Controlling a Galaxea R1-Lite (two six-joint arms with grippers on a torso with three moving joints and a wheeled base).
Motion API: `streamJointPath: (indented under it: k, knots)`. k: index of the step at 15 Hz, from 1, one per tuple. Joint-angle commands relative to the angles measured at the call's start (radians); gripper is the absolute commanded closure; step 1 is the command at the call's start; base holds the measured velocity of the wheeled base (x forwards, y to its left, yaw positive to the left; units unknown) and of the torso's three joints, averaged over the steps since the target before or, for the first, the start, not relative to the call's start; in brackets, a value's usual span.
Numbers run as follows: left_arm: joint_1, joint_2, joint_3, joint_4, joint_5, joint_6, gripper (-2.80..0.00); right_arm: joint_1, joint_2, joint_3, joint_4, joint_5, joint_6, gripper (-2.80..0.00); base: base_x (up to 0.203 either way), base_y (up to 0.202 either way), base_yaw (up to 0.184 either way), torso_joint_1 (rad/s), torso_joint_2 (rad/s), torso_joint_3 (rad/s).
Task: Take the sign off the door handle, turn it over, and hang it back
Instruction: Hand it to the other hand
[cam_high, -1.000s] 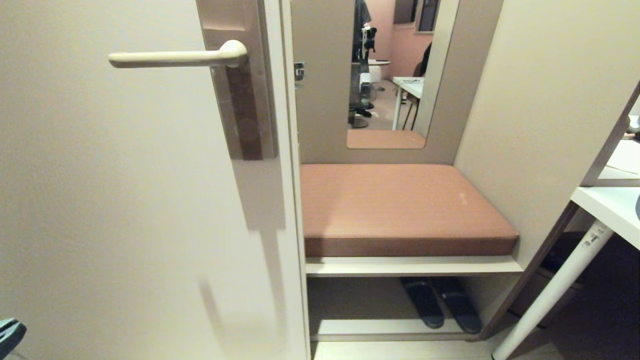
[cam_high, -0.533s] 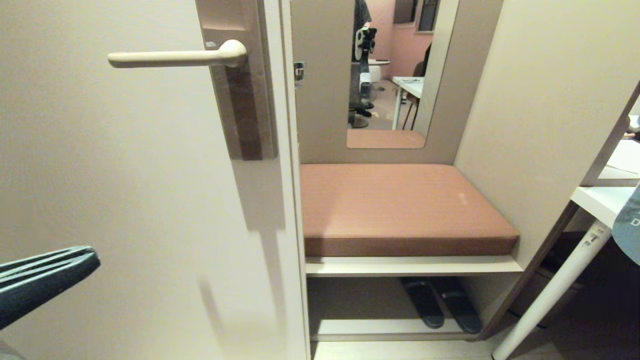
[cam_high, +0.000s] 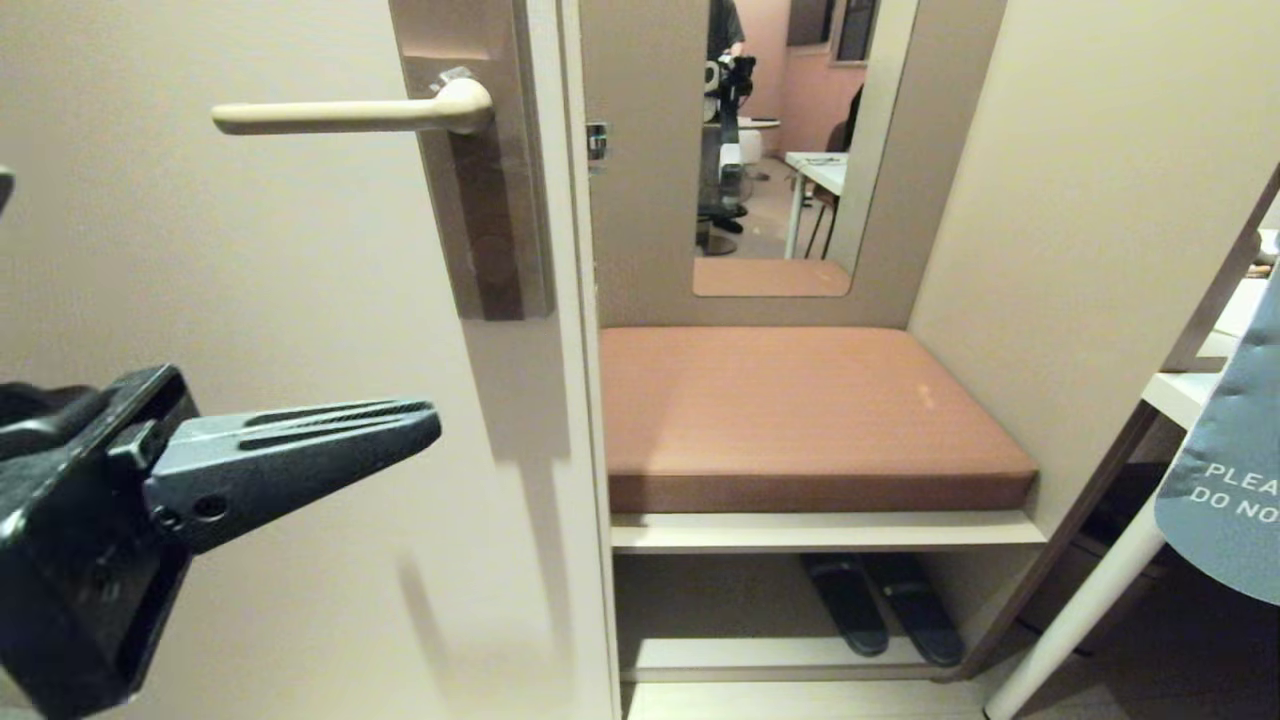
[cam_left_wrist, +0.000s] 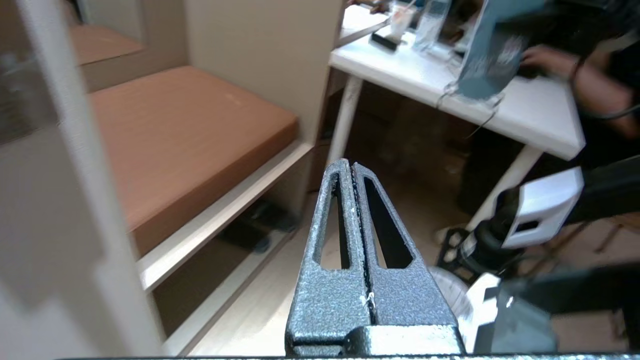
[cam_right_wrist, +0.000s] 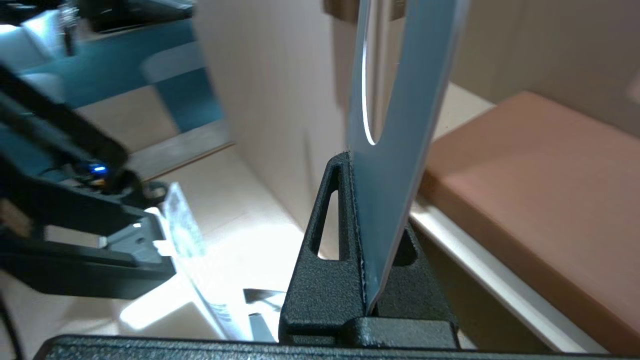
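so: sign is off the handle, sitting in the right gripper

right gripper (cam_right_wrist: 367, 220) is clamping the sign (cam_right_wrist: 395, 150) between its fingers (cam_right_wrist: 325, 225), gripping the card edge-on just below the hanging hole. in the head view only a part of the sign (cam_high: 1225, 470) is showing at the right edge, blue face toward the camera, with "plea" and "do no" readable; the gripper itself is lying outside that view. the sign is hanging in front of the white desk (cam_high: 1195, 395) and its slanted leg (cam_high: 1075, 615), well apart from the door.

left gripper (cam_high: 425, 425) is reaching in from the left edge, pointing level across the door face (cam_high: 250, 300), below the door handle (cam_high: 350, 115). its jaws are pressed together with nothing between them, as the left wrist view (cam_left_wrist: 354, 172) is showing. it is touching neither handle nor sign.

door handle is sitting bare on its brown-grey plate (cam_high: 490, 240), lever pointing left. right of the door edge, a brown seat cushion (cam_high: 800, 410) is lying on a shelf, a mirror (cam_high: 790, 150) is standing behind it, and a dark pair of slippers (cam_high: 880, 605) is sitting underneath. a person's forearm (cam_left_wrist: 575, 82) is resting on the desk in the left wrist view.
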Motion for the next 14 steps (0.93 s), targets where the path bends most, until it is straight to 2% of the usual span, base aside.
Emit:
streamJointPath:
  k: [1,6,9,11,14]
  knots:
    - [-0.002,0.1,-0.026,-0.035,-0.025,-0.019,0.0,0.034,0.076,-0.027,0.001,0.024,0.001,0.0,0.0,0.0,0.0,0.0,0.0,0.0]
    - [-0.005,0.206,-0.042,-0.139,-0.115,-0.025,0.0,0.178,0.169,-0.069,-0.05,0.035,0.016,0.0,0.0,0.0,0.0,0.0,0.0,0.0]
    - [-0.045,0.246,-0.083,-0.153,-0.121,-0.026,0.0,0.277,0.205,-0.085,-0.109,0.034,0.077,0.0,0.0,0.0,0.0,0.0,0.0,0.0]
    - [-0.06,0.27,-0.087,-0.183,-0.121,-0.024,0.0,0.303,0.237,-0.09,-0.165,0.032,0.088,0.0,0.0,0.0,0.0,0.0,0.0,0.0]
    - [-0.085,0.286,-0.089,-0.217,-0.121,-0.024,0.0,0.359,0.267,-0.121,-0.168,0.032,0.088,0.0,0.0,0.0,0.0,0.0,0.0,0.0]
